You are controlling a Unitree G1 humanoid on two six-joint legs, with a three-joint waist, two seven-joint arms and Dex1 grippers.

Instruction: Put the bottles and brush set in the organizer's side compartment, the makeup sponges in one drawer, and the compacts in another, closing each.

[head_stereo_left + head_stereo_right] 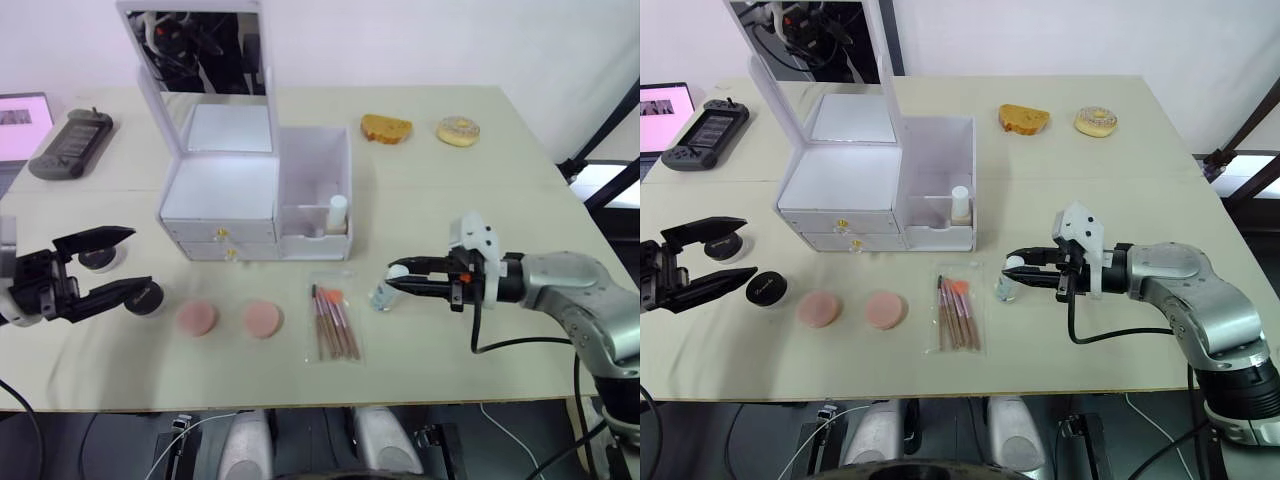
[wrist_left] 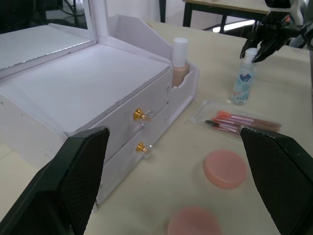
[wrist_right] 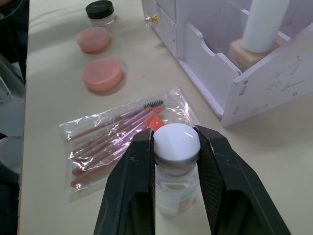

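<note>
Organizer mid-table as landmark. Foundation bottle stands in its side compartment, right of drawers. In front: two sponges, brush set to their right, small bottle right again. Compacts front-left. Game controller far left; bread & donut behind-right.

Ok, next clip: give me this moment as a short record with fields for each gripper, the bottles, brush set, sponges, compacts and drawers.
right gripper: fingers either side of the clear bottle's white cap, bottle upright on the table
left gripper: open, holding nothing, beside the compacts
second bottle: standing in the organizer's side compartment
brush set: on the table in front of the organizer
sponges: two, on the table, left of the brush set
compacts: two, at the table's left
drawers: both closed
</note>
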